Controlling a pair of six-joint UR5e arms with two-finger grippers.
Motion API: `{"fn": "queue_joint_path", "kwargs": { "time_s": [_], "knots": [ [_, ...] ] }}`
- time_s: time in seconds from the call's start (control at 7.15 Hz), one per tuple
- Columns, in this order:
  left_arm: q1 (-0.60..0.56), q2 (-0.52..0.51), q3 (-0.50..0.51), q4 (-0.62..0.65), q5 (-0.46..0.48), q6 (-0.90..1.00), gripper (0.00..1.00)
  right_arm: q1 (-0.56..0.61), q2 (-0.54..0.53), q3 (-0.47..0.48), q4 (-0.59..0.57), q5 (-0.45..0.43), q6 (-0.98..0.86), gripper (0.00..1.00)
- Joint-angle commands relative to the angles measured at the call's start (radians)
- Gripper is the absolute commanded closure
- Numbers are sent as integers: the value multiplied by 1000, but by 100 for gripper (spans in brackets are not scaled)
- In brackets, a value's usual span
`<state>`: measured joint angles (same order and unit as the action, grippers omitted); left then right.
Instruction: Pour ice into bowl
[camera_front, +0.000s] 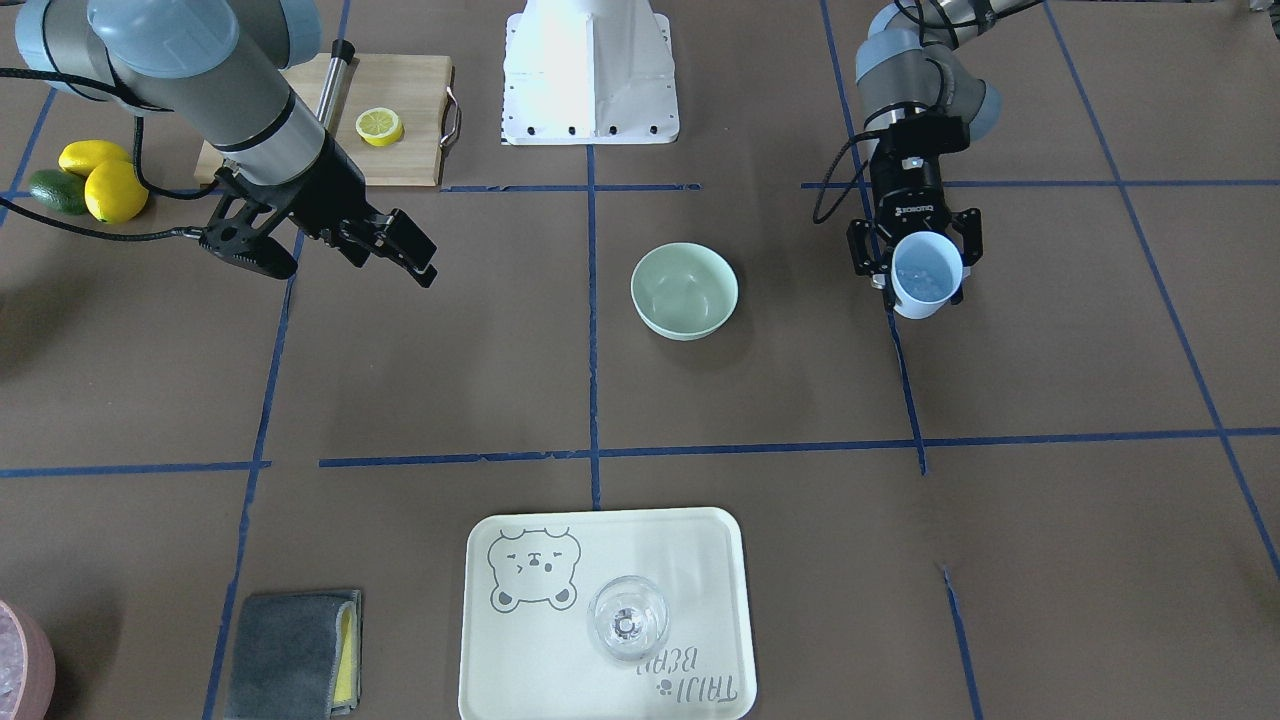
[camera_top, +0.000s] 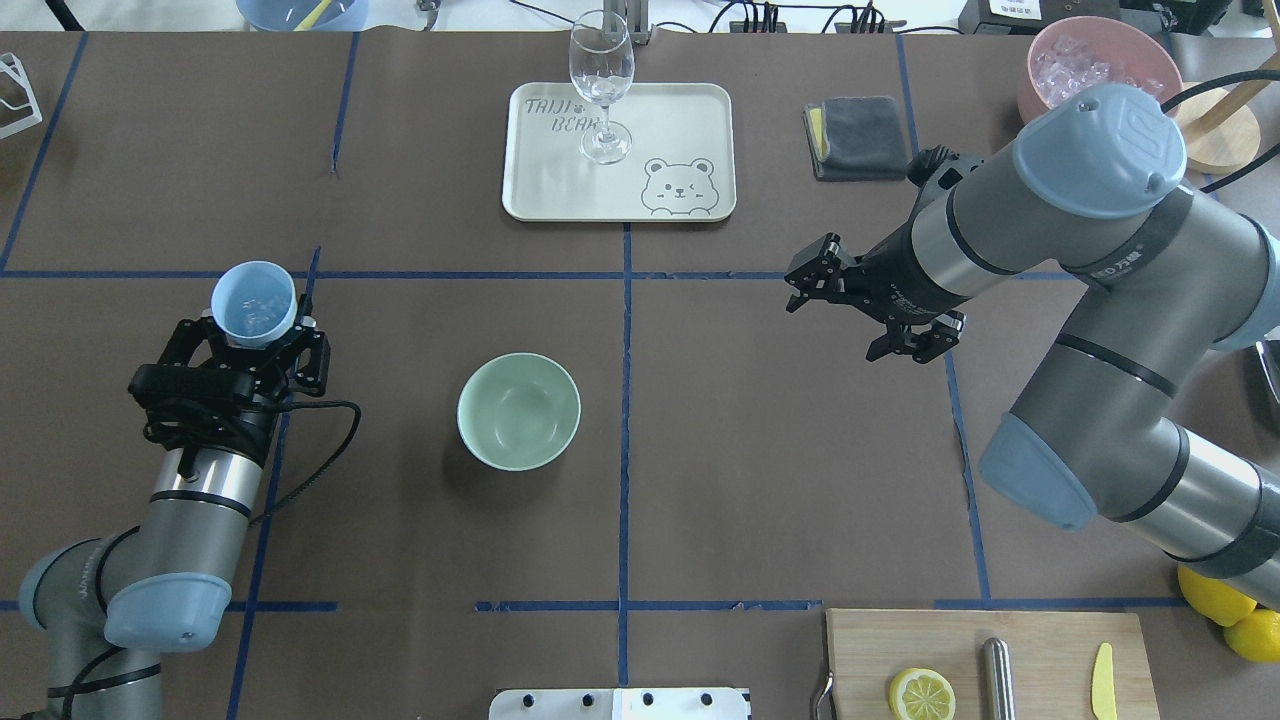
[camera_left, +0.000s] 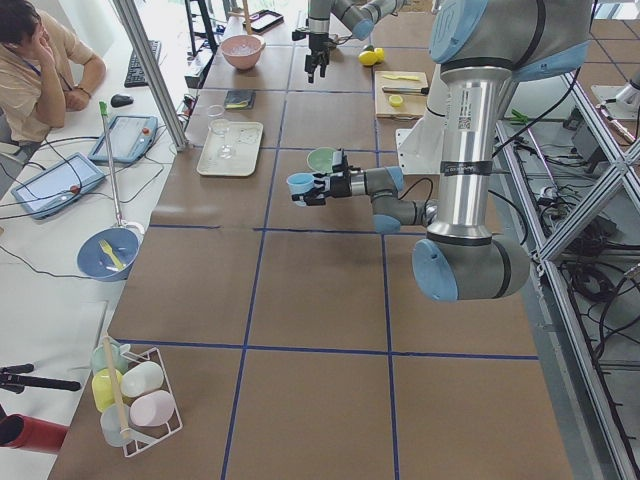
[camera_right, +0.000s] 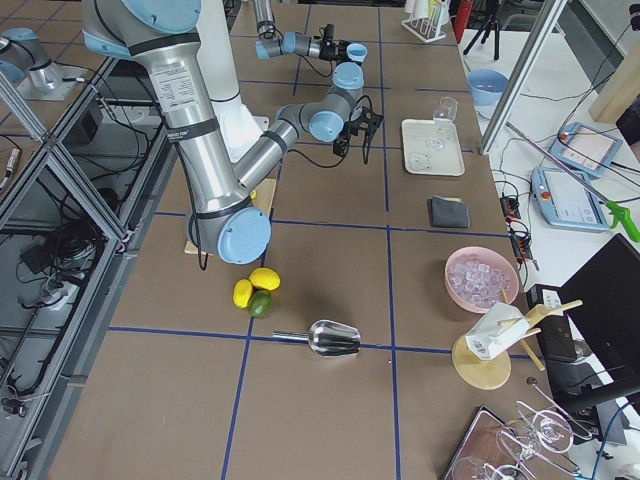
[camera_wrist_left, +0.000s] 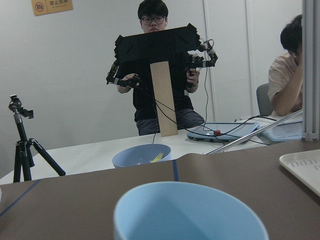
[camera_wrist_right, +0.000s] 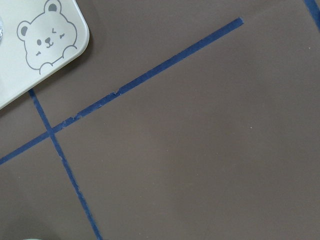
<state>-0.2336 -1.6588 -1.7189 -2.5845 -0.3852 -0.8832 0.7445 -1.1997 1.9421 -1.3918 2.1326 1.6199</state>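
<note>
Inside the blue cup (camera_top: 254, 303), ice (camera_top: 252, 318) as a few clear cubes. Held upright by the left gripper (camera_top: 255, 338), fingers clamped on its sides. Lies well apart from the mint-green bowl (camera_top: 518, 411) at mid-table. Beyond the bowl, right gripper (camera_front: 355, 270) with fingers spread wide.

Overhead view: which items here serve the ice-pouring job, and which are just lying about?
In the job:
- blue cup, clamped in the left gripper
- ice inside that cup
- mint-green bowl, apart from the cup

Lying about:
- tray with wine glass
- grey cloth
- pink bowl
- cutting board with lemon half
- whole lemons
</note>
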Motion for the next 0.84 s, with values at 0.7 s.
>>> {"fn": "queue_joint_path", "kwargs": {
  "time_s": [0.7],
  "knots": [
    [145, -177, 24, 15, -1, 904, 100, 1, -12, -8, 0, -3, 0, 0]
  ]
}}
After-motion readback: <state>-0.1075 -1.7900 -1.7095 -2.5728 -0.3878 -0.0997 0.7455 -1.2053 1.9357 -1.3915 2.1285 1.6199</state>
